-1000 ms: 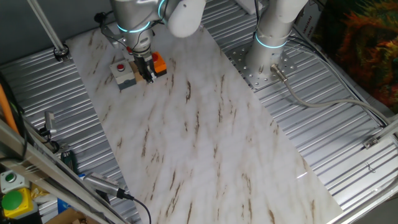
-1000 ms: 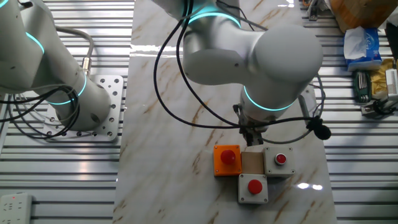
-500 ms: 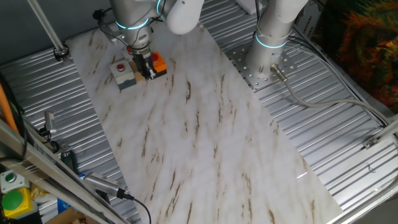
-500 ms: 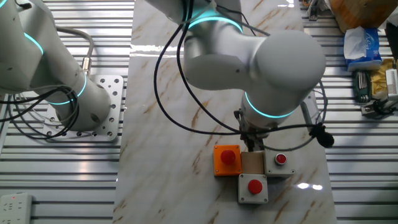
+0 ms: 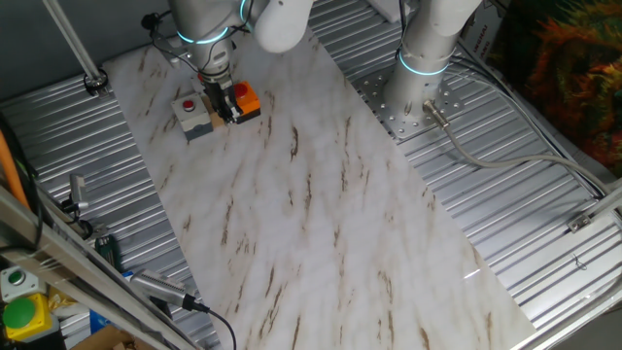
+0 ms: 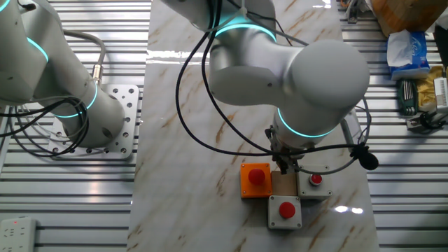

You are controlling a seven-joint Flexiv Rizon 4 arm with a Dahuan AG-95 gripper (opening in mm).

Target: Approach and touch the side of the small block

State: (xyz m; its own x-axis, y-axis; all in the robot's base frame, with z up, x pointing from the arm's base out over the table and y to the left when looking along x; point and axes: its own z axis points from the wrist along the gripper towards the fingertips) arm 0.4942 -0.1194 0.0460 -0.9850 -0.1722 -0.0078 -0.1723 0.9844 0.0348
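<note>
The small block (image 6: 283, 185) is tan and sits on the marble tabletop, wedged between an orange box with a red button (image 6: 255, 180) and two grey boxes with red buttons (image 6: 285, 210) (image 6: 314, 183). My gripper (image 6: 284, 167) hangs from the big grey wrist with its fingers together, tips at the block's far edge and touching or nearly touching it. In the one fixed view the gripper (image 5: 226, 107) stands between the orange box (image 5: 249, 99) and a grey box (image 5: 192, 114) and hides the block.
A second arm's base (image 6: 91, 119) is bolted to a plate left of the marble board (image 6: 189, 126). A black cable and plug (image 6: 362, 158) hang off my wrist. Tools and boxes (image 6: 413, 63) lie at the right edge.
My wrist has moved a little further over the cluster of boxes, bringing the fingertips from just beyond the block to its edge. The boxes and block have not moved.
</note>
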